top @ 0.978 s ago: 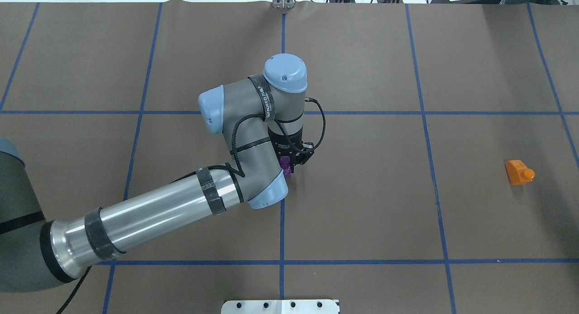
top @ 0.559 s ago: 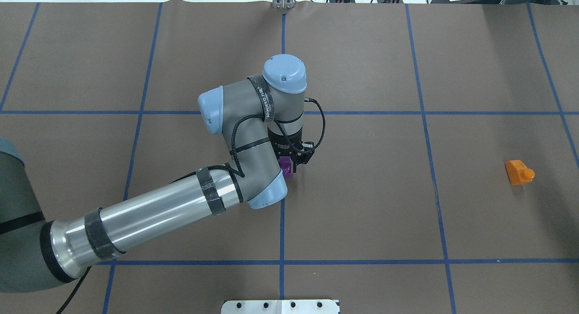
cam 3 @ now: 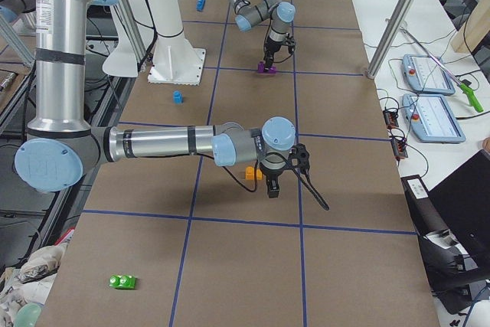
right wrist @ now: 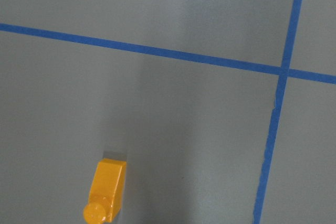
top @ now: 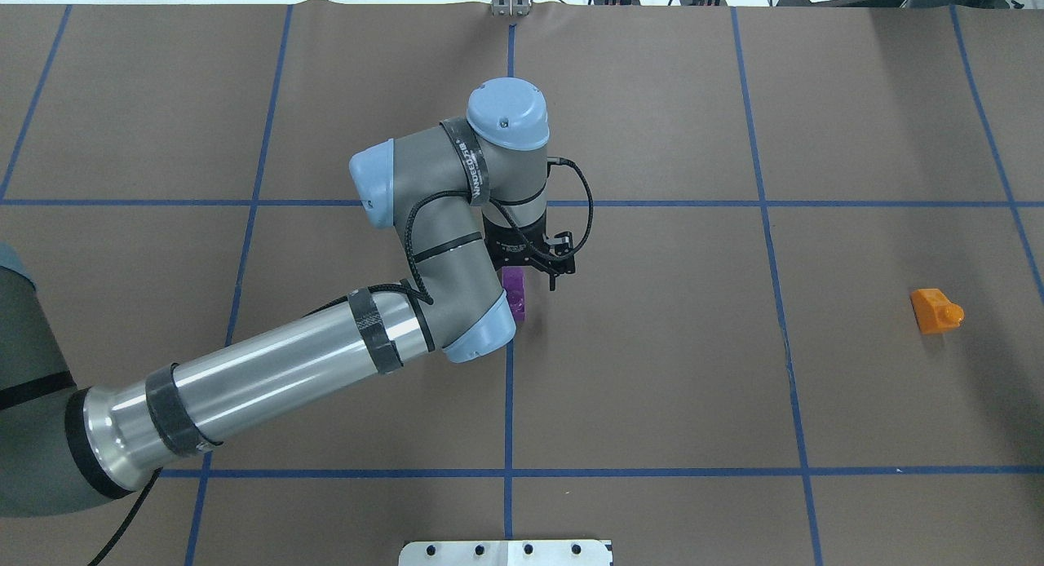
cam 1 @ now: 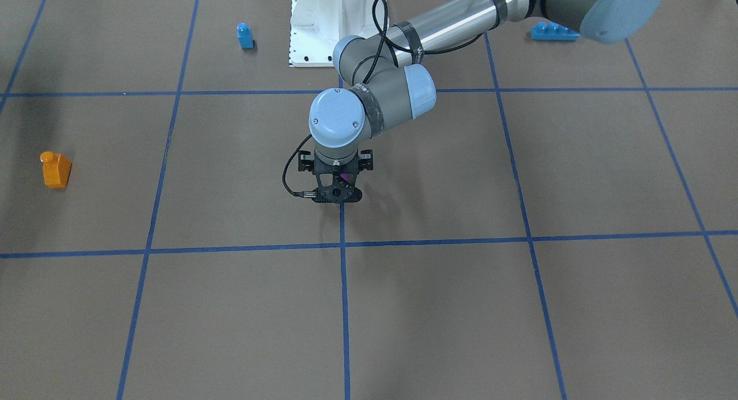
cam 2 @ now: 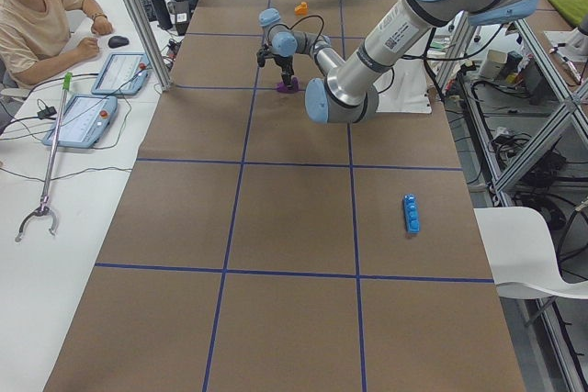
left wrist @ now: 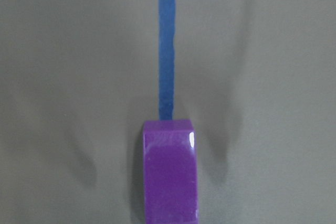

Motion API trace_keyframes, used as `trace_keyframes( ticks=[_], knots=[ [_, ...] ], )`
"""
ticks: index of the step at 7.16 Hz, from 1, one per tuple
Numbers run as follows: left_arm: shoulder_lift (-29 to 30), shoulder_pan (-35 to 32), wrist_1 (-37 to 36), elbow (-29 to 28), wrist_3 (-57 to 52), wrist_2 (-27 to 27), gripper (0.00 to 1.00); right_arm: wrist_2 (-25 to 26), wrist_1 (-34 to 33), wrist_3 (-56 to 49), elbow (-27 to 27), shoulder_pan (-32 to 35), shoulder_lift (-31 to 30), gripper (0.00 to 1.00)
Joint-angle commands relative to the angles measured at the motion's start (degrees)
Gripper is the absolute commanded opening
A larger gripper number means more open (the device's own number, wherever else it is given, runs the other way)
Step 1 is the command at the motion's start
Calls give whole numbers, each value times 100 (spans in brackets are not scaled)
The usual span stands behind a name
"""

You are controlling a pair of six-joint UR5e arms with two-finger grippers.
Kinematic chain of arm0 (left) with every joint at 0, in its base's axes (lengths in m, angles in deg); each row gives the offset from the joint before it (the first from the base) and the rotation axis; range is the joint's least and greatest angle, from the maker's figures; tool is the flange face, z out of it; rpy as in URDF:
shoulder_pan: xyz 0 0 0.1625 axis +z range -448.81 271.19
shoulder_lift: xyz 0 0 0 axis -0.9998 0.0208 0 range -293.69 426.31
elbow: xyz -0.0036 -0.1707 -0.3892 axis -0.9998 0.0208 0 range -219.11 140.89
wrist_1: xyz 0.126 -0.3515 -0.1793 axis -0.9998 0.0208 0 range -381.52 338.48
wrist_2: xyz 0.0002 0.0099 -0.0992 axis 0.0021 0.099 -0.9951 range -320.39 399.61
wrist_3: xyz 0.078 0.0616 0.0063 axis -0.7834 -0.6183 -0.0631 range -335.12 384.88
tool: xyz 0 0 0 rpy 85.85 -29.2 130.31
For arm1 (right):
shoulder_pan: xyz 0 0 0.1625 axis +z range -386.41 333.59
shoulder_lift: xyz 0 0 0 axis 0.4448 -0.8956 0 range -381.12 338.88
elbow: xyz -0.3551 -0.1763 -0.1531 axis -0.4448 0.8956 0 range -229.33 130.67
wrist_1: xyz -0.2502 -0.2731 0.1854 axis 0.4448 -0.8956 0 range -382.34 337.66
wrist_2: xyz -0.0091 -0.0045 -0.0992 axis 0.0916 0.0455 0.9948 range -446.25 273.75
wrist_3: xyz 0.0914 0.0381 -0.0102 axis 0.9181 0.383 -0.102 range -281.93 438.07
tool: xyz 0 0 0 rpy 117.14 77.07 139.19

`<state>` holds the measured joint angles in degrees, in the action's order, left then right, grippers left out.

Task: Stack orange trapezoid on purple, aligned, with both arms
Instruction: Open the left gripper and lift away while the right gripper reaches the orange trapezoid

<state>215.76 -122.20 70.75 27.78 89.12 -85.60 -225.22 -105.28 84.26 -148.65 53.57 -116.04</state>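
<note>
The purple block point(top: 515, 295) lies on the table on a blue tape line at mid-table. It fills the bottom centre of the left wrist view point(left wrist: 170, 177), with no finger touching it. My left gripper point(top: 538, 276) hangs just above and beyond it, open, with nothing in it. The orange trapezoid point(top: 934, 311) lies on its side far to the right, stud pointing right. It also shows low in the right wrist view point(right wrist: 106, 187). My right gripper point(cam 3: 273, 191) shows in the exterior right view, beside the orange trapezoid point(cam 3: 251, 173). I cannot tell if it is open or shut.
A small blue single-stud block point(cam 1: 245, 36) and a long blue brick point(cam 1: 553, 31) lie near the robot's white base point(cam 1: 323, 19). A green block point(cam 3: 122, 282) sits at the near end. A person point(cam 2: 37, 25) sits at the side table.
My left gripper has lifted and drawn back from the purple block, which stays on the table and now shows more fully. The orange trapezoid has not moved.
</note>
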Motion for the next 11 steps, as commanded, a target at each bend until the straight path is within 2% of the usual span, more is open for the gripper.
trace_keyframes(
  ticks=[1,3,4,8,9,11],
  knots=[
    [-21,-325,-287,524,1,-30,99,228,467,1087,-35,-446,9,100],
    [-39,-553,-613,850,-8,-21,99,606,1136,2802,-9,-1183,-9,100],
    [-47,-633,-631,860,-8,-21,99,808,1295,3174,-9,-1605,-9,100],
    [-39,-713,-631,869,-8,-21,99,924,1367,2917,35,-2154,-114,99],
    [-47,-713,-631,869,1,-12,99,907,1559,2523,244,-2154,-201,98],
    [-48,-704,-640,869,10,-21,99,881,1833,2545,553,-2163,-185,98]
  ],
)
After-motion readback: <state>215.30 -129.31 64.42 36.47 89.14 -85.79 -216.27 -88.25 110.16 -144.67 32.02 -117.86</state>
